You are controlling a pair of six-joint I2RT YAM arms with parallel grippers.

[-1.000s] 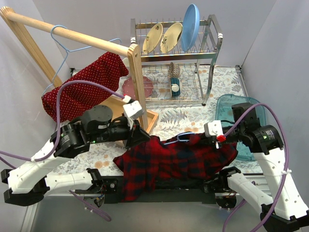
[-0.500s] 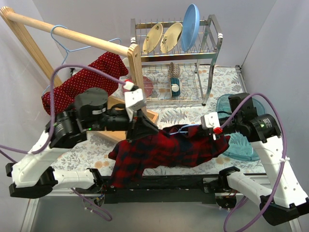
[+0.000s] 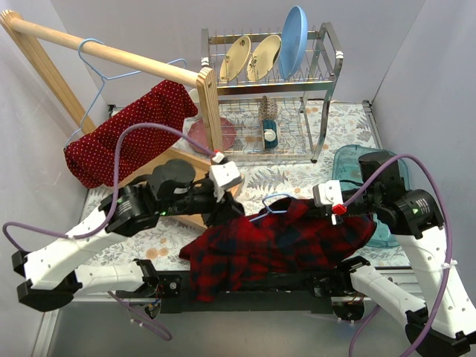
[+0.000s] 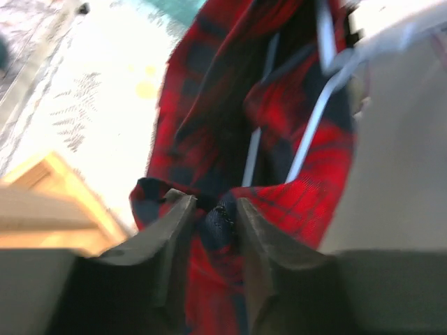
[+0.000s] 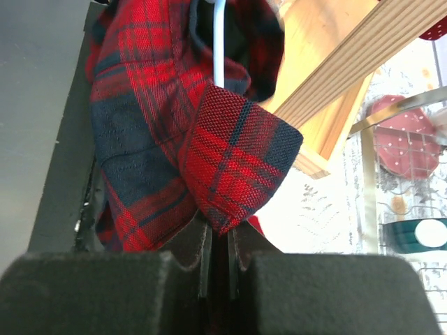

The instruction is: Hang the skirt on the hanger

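Note:
The skirt (image 3: 126,137), red with tiny white dots, hangs at the left on a light blue wire hanger (image 3: 95,65) hooked over the wooden rail (image 3: 111,53). Neither gripper touches it. My left gripper (image 3: 227,212) is opening at the left edge of a red-and-dark plaid shirt (image 3: 275,245); the left wrist view shows the gripper (image 4: 215,213) with cloth between its fingers. My right gripper (image 3: 348,216) is shut on the shirt's right edge, seen pinched in the right wrist view (image 5: 219,234). A second wire hanger (image 3: 274,202) sits inside the shirt, its hook sticking out on top.
A metal dish rack (image 3: 327,82) with two cream plates and a blue plate (image 3: 292,31) stands at the back. A teal tray (image 3: 349,165) lies at the right. The rail's wooden base (image 3: 182,160) and post (image 3: 210,111) stand just behind the left gripper.
The left gripper began to open while the right kept hold of the plaid shirt. It was lifted and bunched half a second ago and now hangs lower and wider. The left gripper has shifted to the right.

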